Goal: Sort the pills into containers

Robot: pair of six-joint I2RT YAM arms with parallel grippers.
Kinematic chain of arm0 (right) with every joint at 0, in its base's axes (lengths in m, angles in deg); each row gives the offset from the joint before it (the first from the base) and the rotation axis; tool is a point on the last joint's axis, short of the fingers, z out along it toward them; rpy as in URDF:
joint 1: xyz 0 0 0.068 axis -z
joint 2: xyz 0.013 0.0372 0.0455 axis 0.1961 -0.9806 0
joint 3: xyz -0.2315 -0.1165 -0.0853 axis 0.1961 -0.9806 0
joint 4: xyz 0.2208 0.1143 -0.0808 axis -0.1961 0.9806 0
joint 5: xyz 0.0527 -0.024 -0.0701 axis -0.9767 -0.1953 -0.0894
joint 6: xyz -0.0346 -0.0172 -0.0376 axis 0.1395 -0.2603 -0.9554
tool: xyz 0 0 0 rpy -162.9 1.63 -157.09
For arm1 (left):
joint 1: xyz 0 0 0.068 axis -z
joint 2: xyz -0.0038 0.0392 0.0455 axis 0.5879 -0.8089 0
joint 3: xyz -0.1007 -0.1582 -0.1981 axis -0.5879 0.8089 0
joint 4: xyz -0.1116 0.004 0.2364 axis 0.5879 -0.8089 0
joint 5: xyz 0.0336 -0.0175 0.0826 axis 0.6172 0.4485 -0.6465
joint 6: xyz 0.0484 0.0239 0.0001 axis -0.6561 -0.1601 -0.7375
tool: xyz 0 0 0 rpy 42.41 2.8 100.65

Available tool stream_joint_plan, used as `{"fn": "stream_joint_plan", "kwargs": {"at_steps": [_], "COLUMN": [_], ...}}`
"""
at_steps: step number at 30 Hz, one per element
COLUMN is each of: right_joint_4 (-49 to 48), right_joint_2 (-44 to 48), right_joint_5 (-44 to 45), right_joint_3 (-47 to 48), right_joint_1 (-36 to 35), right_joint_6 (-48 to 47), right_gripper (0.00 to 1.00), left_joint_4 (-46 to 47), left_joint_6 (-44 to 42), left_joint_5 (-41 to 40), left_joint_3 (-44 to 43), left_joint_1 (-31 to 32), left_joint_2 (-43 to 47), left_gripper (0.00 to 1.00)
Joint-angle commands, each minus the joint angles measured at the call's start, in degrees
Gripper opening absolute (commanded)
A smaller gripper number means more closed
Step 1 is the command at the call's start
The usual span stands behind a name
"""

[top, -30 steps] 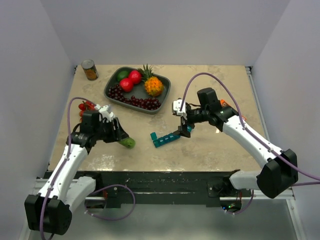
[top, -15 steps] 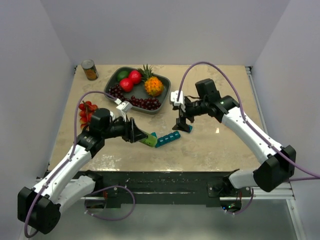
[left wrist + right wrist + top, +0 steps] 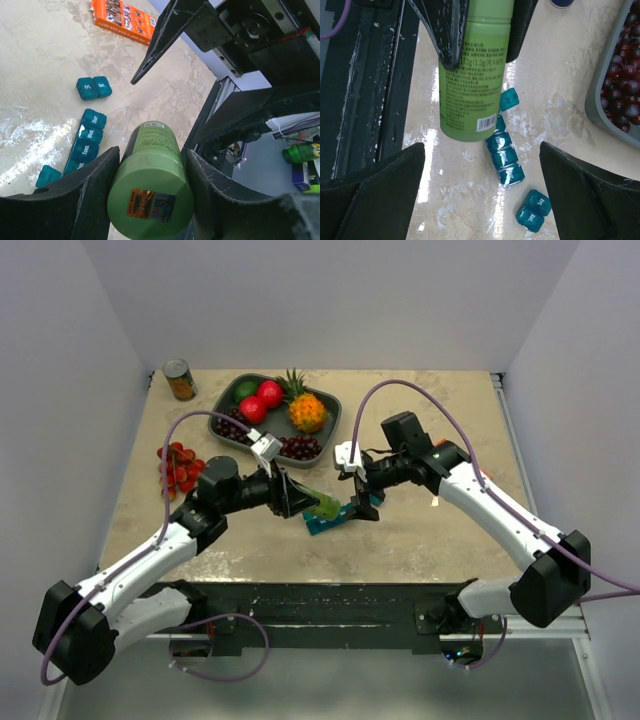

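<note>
A green bottle [image 3: 325, 507] was pinched in the left gripper [image 3: 303, 502], tilted over the teal containers [image 3: 338, 518] near the centre of the table [image 3: 430, 535], at 6 o'clock from the fruit tray [image 3: 336, 412]. The right gripper [image 3: 481, 150] was held nearby, fingers spread wide. The bottle's free end should probably be grasped squarely.

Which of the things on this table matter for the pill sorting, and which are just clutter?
In the job:
- teal containers, a strip plus loose pieces
- green bottle, clamped in the left fingers
- right fingers, open over the strip

Lying about:
- fruit tray
- can
- orange box
- red fruit cluster
</note>
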Motion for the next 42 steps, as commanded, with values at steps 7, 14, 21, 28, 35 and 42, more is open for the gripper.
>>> {"fn": "stream_joint_plan", "kwargs": {"at_steps": [7, 14, 21, 28, 35, 42], "right_joint_4": [-2.97, -9.92, -8.27, -1.84, 0.00, 3.52], "right_joint_2": [-2.11, -3.78, -4.92, -4.22, -2.38, -2.38], "right_joint_5": [-3.77, 0.44, -1.83, -4.56, -3.24, -3.68], "right_joint_3": [-0.52, -2.72, -1.67, -0.26, -2.37, -2.02], "right_joint_1": [-1.94, -3.44, -3.88, -3.88, -3.96, -3.96], "right_joint_6": [3.57, 10.89, 10.54, 2.55, -1.94, -6.51], "right_gripper": [0.99, 0.91, 0.22, 0.00, 0.00, 0.00], "left_joint_4": [10.36, 13.97, 14.85, 12.93, 1.33, -1.15], "left_joint_6": [2.32, 6.81, 10.59, 6.57, -13.11, -38.44], "left_joint_5": [-6.93, -10.88, -13.17, -11.85, -3.16, 22.15], "left_joint_3": [-4.59, -4.68, -3.45, -1.96, -2.66, 0.59], "left_joint_1": [5.61, 6.75, 6.75, 4.47, -3.27, -2.31], "left_joint_2": [-6.00, -6.71, -6.79, -0.13, 9.72, 13.42], "left_gripper": [0.00, 0.00, 0.00, 0.61, 0.84, 0.84]}}
